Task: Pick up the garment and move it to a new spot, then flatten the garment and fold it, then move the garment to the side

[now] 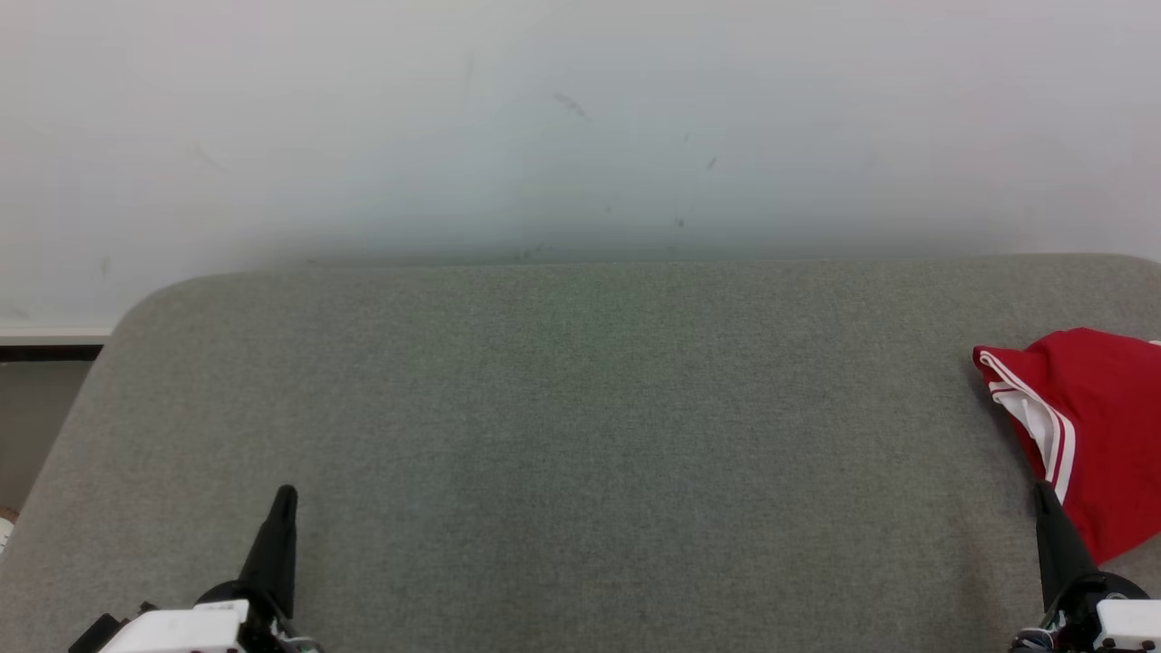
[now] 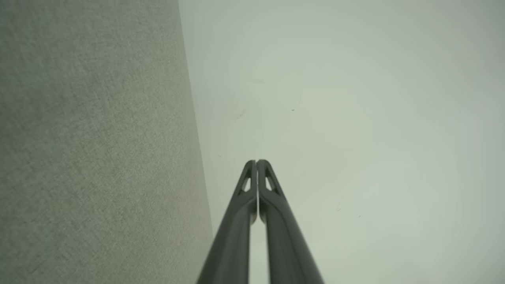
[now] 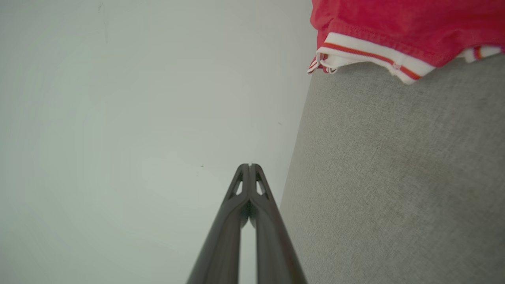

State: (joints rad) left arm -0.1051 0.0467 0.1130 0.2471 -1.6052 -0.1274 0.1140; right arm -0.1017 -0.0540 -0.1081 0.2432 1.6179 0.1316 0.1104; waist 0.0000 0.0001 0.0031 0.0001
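Note:
A red garment [image 1: 1093, 426] with white and red striped trim lies crumpled at the far right of the grey fabric surface [image 1: 580, 435], partly cut off by the head view's right edge. In the right wrist view the garment [image 3: 398, 27] shows at the top right, its trimmed hem resting on the grey fabric. My right gripper [image 1: 1046, 494] is shut and empty, its tip just beside the garment's near edge; its fingertips [image 3: 250, 167] press together. My left gripper [image 1: 286, 497] rests at the lower left, shut with nothing held; its fingertips [image 2: 256, 162] touch each other.
A pale wall [image 1: 580, 127] rises behind the grey surface. The surface has rounded far corners, and its left edge [image 1: 63, 453] drops off to a darker floor area. A wide stretch of grey fabric separates the two grippers.

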